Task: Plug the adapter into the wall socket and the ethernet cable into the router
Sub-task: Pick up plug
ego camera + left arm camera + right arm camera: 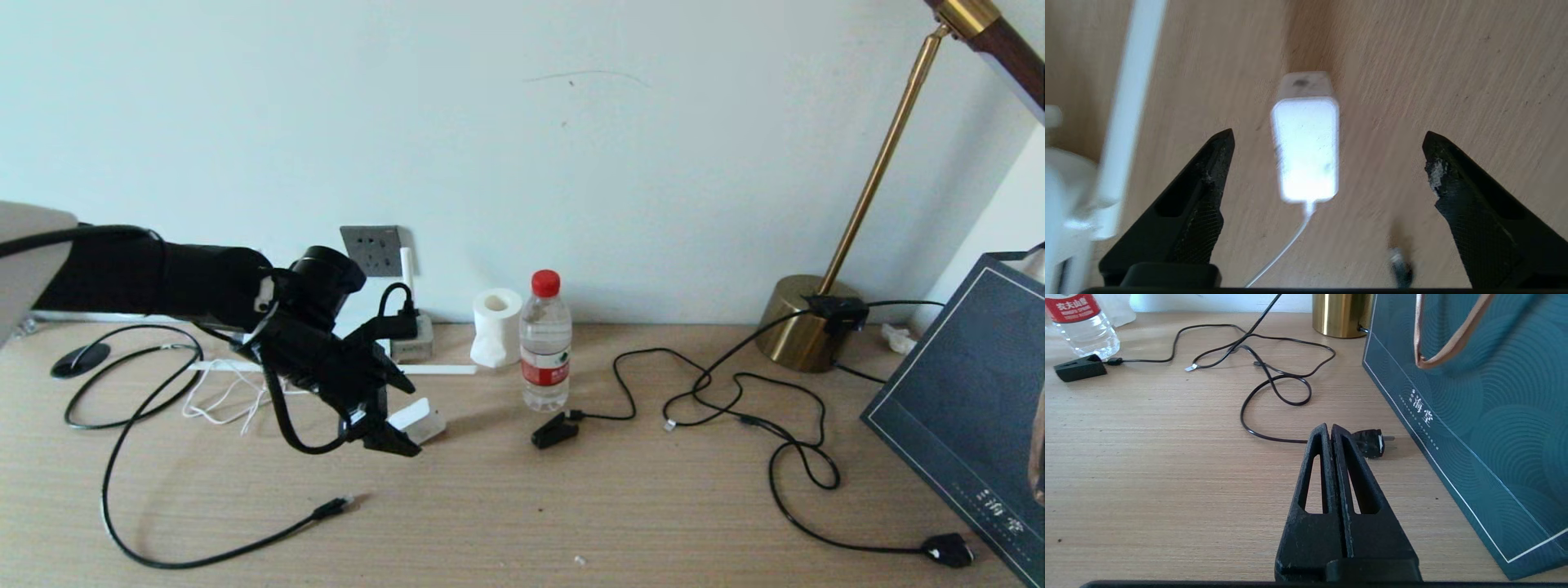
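Note:
The white adapter point(418, 420) lies flat on the wooden table, its thin white cord point(219, 400) trailing left. My left gripper point(384, 434) hangs open just above it; in the left wrist view the adapter point(1306, 151) lies between the spread fingertips of the gripper point(1327, 134), untouched. The black ethernet cable ends in a clear plug tip point(336, 506), also seen as the plug point(1398, 261) near the adapter. The dark grey wall socket point(371, 249) sits on the wall behind the arm. The router point(1057, 183) is mostly hidden by the arm; its white antennas show. My right gripper point(1329, 426) rests shut and empty.
A water bottle point(545, 343), toilet roll point(496, 327) and black clip plug point(555, 429) stand mid-table. Black cords point(735, 392) tangle toward a brass lamp base point(804, 322). A teal bag point(963, 400) stands at the right, a flat black plug point(1372, 443) beside it.

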Available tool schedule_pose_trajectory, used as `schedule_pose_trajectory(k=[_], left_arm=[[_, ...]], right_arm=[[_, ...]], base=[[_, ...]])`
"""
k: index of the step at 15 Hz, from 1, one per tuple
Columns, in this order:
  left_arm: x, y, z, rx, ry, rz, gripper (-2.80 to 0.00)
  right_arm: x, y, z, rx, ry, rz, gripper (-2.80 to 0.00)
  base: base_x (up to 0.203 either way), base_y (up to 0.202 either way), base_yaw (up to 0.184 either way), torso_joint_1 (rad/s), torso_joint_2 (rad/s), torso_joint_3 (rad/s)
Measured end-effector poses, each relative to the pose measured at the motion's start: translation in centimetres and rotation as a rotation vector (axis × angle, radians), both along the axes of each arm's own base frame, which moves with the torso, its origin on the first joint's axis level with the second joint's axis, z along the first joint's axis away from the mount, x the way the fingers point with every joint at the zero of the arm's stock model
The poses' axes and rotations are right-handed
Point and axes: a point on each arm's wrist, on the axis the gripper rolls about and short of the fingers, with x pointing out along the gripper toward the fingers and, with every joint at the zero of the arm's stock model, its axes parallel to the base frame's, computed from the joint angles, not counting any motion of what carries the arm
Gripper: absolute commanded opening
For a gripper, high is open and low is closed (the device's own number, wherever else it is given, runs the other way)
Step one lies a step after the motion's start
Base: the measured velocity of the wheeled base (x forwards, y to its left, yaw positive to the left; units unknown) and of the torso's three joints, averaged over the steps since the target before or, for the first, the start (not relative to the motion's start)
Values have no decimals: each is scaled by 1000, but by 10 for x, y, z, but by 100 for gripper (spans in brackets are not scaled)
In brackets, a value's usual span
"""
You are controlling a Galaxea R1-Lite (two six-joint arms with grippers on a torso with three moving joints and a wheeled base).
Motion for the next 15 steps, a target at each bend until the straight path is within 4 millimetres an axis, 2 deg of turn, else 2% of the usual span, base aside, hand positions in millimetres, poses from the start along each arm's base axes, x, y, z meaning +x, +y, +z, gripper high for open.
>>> schedule_pose_trajectory(k=[15], left_arm=[[10, -5, -16, 17, 32, 24, 0]], right_arm=[[0, 0, 0, 0, 0, 2, -280]], base=[[0, 0, 0, 0, 0, 0]])
